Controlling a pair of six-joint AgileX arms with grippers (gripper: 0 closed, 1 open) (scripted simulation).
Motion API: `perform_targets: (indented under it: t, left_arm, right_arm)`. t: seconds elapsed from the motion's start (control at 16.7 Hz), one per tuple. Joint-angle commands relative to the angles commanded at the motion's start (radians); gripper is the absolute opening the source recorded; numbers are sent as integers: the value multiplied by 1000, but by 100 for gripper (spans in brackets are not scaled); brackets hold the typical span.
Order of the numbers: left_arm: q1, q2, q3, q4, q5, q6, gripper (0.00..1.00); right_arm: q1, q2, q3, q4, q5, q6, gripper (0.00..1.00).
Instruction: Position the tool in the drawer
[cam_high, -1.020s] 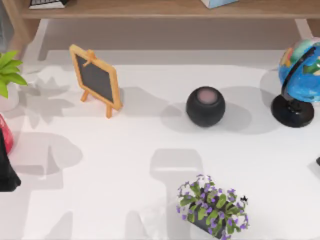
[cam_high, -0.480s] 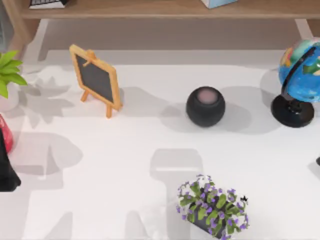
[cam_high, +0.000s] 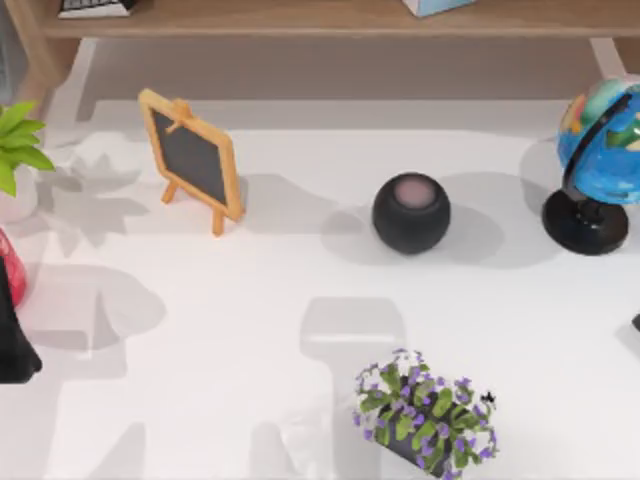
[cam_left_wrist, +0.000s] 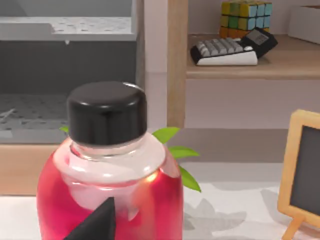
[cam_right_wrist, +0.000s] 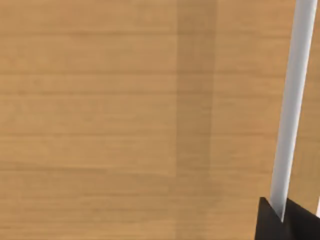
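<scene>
- A bottle (cam_left_wrist: 110, 195) with a black cap, holding red liquid, stands far left of the black round speaker (cam_high: 411, 213), at the table's (cam_high: 230, 330) edge.
- The left gripper (cam_high: 14, 350) is right against that bottle; I cannot tell whether it is open or closed.
- A dark pot of purple flowers (cam_high: 425, 415) sits just in front of the speaker.
- A white pot with a green plant (cam_high: 18, 150) stands behind the bottle.
- I cannot tell which thing here is the tool.
- The right gripper (cam_right_wrist: 287, 222) faces a wooden panel (cam_right_wrist: 125, 115) with a pale bar (cam_right_wrist: 292, 100); its state is also unclear.
</scene>
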Motion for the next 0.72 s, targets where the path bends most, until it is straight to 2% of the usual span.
perform_targets:
  t: [0.06,0.72]
  left_arm:
    - [0,0,0,0,0,0,100]
    - [0,0,0,0,0,0,100]
  right_arm:
    - [0,0,0,0,0,0,0]
    - [0,0,0,0,0,0,83]
